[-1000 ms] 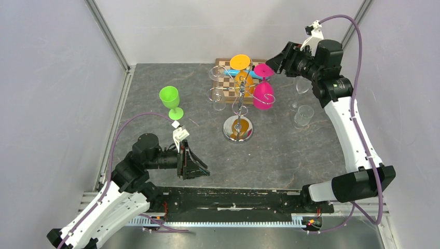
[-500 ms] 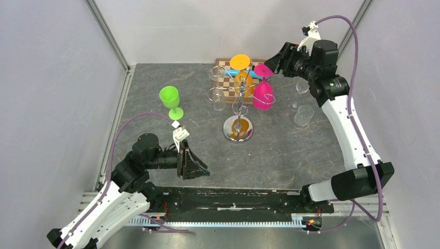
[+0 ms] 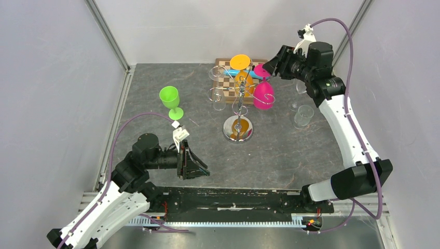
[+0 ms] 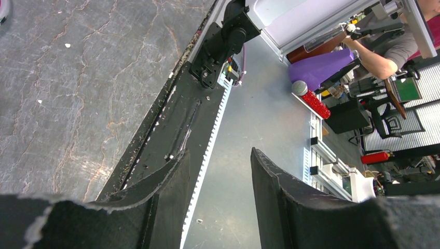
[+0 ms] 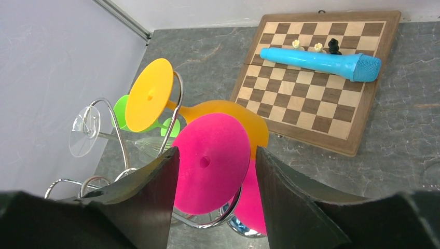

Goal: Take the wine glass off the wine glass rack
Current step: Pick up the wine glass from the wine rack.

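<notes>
Grey table [image 3: 290, 150]: right gripper [image 5: 215, 155], jaws gaping empty at pink wine glass [image 5: 207, 174]; skewed closing could jolt wine glass rack [image 3: 238, 129].

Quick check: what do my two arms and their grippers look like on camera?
The left arm and right arm match: white link shells, black joints, a purple cable looping to each wrist. The left gripper and right gripper are black, with broad wedge-shaped fingers.
</notes>
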Robot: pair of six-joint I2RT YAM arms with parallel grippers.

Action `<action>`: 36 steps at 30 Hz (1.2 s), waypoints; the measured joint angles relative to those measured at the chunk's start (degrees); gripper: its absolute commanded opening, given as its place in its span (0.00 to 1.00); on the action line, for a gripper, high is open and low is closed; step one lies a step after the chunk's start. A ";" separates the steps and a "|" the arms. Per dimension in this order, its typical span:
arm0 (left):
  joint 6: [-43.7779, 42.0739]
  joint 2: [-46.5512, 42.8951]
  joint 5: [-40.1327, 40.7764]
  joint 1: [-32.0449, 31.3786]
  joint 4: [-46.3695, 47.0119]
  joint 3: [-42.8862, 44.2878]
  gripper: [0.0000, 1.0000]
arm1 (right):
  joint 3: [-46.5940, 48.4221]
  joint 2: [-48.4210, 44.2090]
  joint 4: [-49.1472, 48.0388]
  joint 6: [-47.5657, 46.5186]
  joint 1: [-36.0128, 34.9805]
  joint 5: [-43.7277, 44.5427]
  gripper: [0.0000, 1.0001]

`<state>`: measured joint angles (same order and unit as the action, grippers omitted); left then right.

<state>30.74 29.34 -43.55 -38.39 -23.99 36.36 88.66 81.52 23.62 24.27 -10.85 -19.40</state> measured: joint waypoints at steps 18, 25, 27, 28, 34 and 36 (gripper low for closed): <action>0.00 0.00 0.00 0.00 -0.15 0.00 0.53 | -1.20 -0.02 -0.11 0.15 -0.17 0.07 0.30; 0.00 0.00 0.02 0.00 -0.15 0.00 0.53 | -1.73 -0.37 -0.72 0.24 -0.17 0.48 0.25; 0.00 0.00 0.02 0.00 -0.15 0.00 0.53 | -1.92 -0.61 -0.94 0.35 -0.17 0.83 0.26; 0.00 0.00 0.04 0.00 -0.15 0.00 0.53 | -1.99 -0.70 -0.98 0.35 -0.17 0.98 0.26; 0.00 0.02 0.02 0.00 -0.15 0.00 0.53 | -2.47 -1.01 -1.92 0.37 -0.17 1.42 0.28; 0.00 0.02 0.02 0.00 -0.15 0.00 0.53 | -2.75 -1.18 -2.34 0.37 -0.17 1.44 0.27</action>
<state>30.74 29.36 -43.53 -38.39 -24.14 36.36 85.91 80.34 21.28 24.64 -11.03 -17.96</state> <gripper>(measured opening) 0.533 0.281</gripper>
